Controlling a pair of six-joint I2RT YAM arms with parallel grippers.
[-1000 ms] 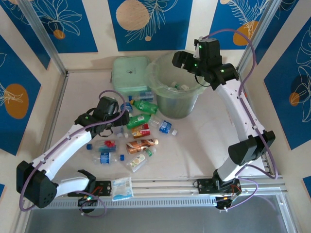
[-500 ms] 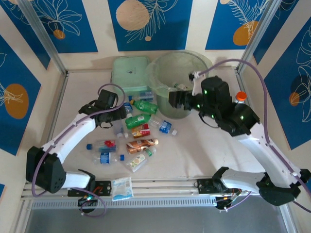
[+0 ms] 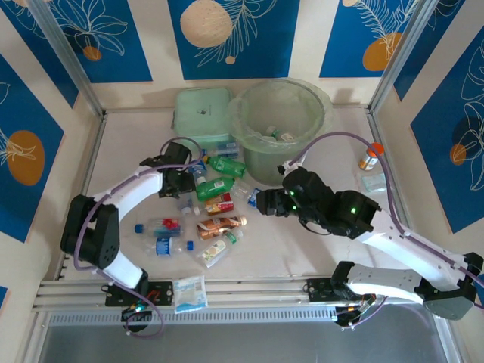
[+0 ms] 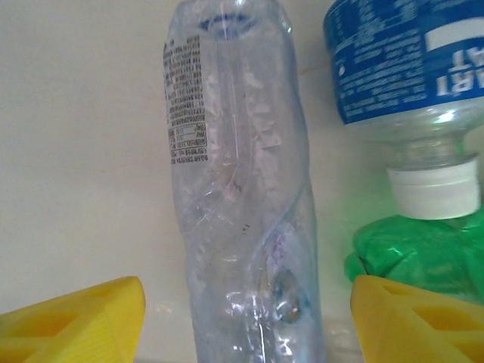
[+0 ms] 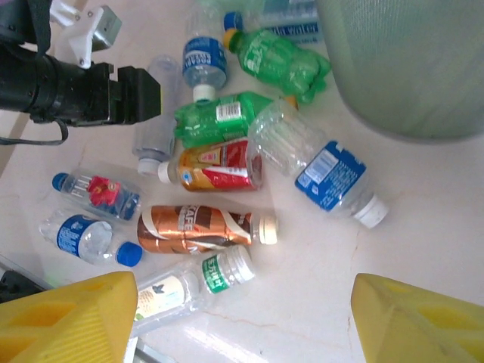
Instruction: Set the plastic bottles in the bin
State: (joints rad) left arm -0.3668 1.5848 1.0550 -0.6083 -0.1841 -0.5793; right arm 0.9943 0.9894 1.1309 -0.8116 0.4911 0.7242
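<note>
Over at the pile's left edge, the left claw (image 4: 246, 318) is straddling a crumpled clear bottle (image 4: 242, 189), open and gripping nothing. A green bottle (image 4: 423, 257) is crowding one finger and could get pinched too. A blue label (image 4: 401, 60) is showing "ART". The right claw (image 5: 242, 318) is hovering open and empty, and the bin (image 3: 240, 134) is waiting behind the pile.

The pale table (image 3: 296, 253) carries a round green bin (image 3: 276, 168) at the back, a flat green box (image 3: 200, 113) just beside it, a scatter of plastic bottles (image 3: 221, 224) lying in front, an orange-capped vial (image 3: 369, 156) standing far right, and a white-blue packet (image 3: 190, 293) at the near edge
</note>
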